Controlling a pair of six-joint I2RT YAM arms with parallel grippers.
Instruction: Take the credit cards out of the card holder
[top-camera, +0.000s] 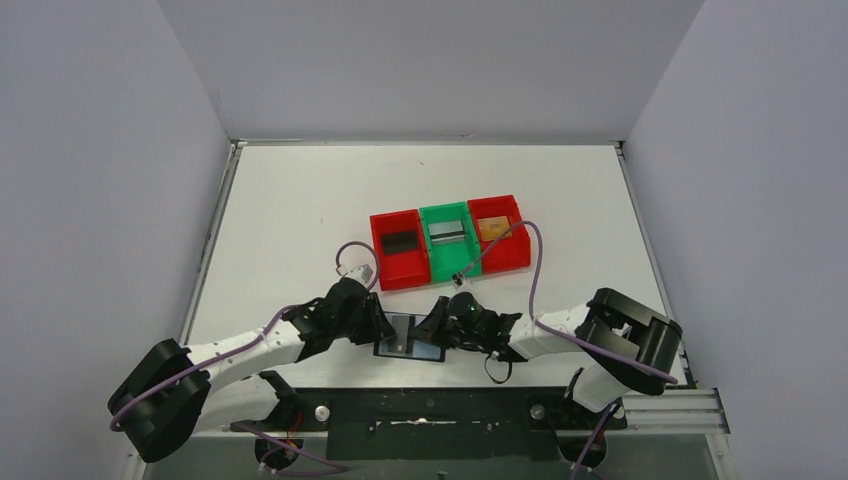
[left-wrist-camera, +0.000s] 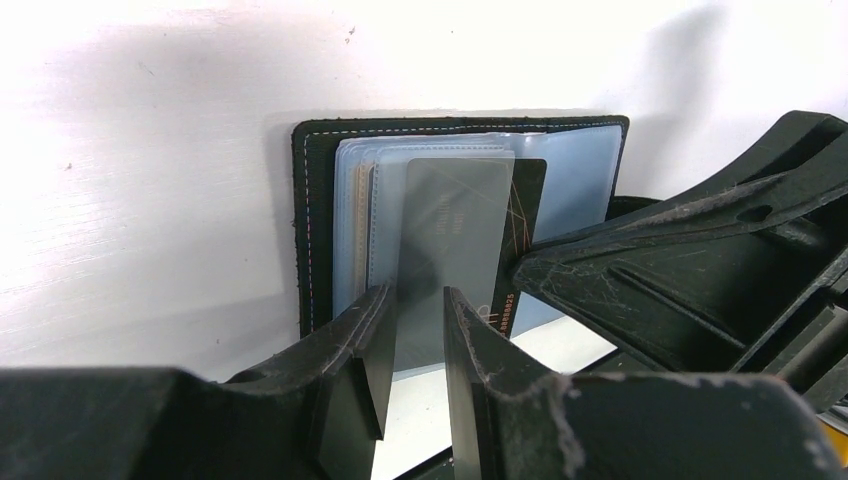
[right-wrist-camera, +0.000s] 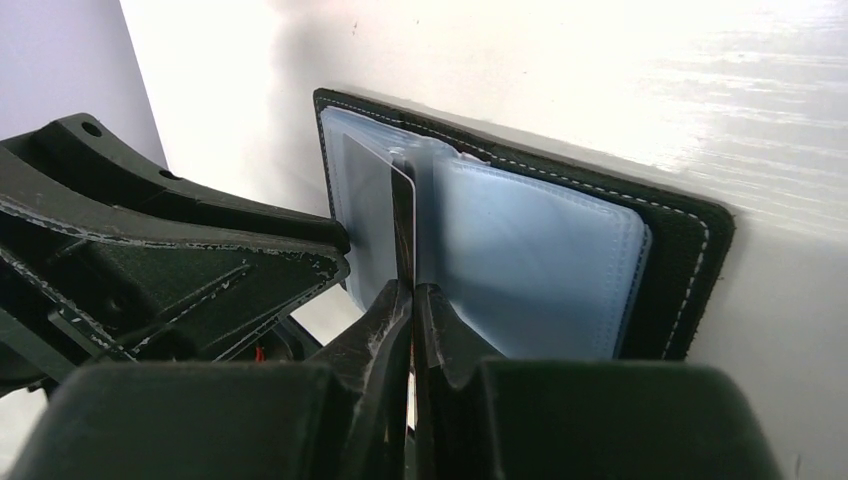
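Black card (right-wrist-camera: 403, 215) in the card holder (right-wrist-camera: 540, 260), open betw. my claws, sat pinched in my shut R claw (right-wrist-camera: 410, 290). L claw (left-wrist-camera: 417, 300) straddled a sleeve (left-wrist-camera: 455, 230), grip unclear; next prob. needed a straight pull.

The left arm (top-camera: 240, 350) and right arm (top-camera: 545, 338) stretch low, converging. The left gripper (left-wrist-camera: 417, 295) has jaws slightly apart. The right gripper (right-wrist-camera: 411, 285) has them pinched tight.
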